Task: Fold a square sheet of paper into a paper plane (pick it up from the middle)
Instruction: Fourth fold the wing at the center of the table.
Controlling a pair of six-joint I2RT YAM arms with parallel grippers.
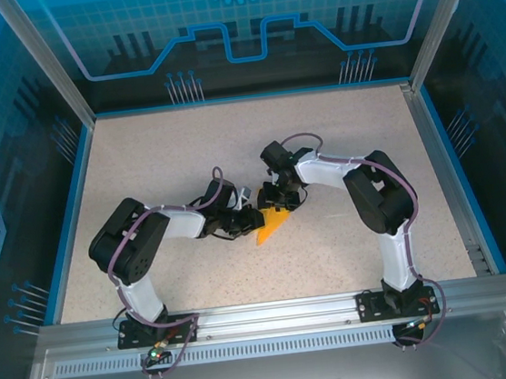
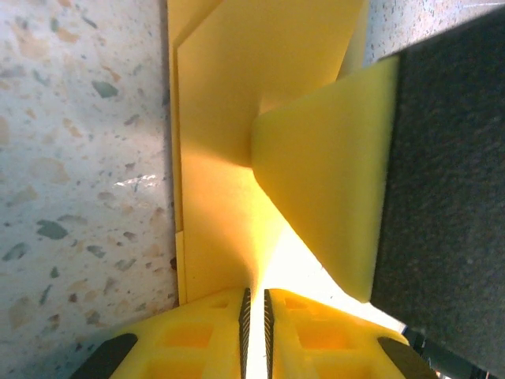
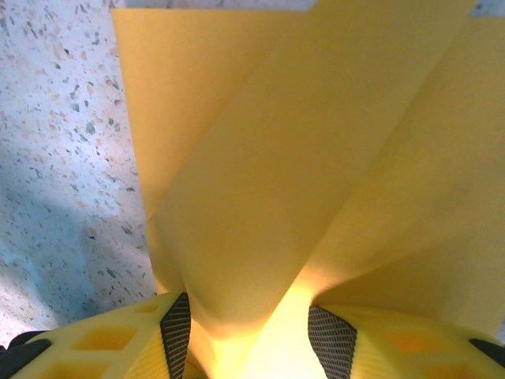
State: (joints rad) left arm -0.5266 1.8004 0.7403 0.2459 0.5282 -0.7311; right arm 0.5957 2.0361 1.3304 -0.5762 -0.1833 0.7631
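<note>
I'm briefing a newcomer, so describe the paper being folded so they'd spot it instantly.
Find the speckled table inside the blue-walled enclosure, then its middle, where two black arms meet. Between the left end effector and the right end effector sits the folded orange-yellow paper, a pointed wedge and the only brightly coloured thing there.

In the top view's centre, left gripper (image 1: 244, 219) and right gripper (image 1: 278, 201) hide part of the paper (image 1: 270, 228); its folds are unreadably small.
</note>
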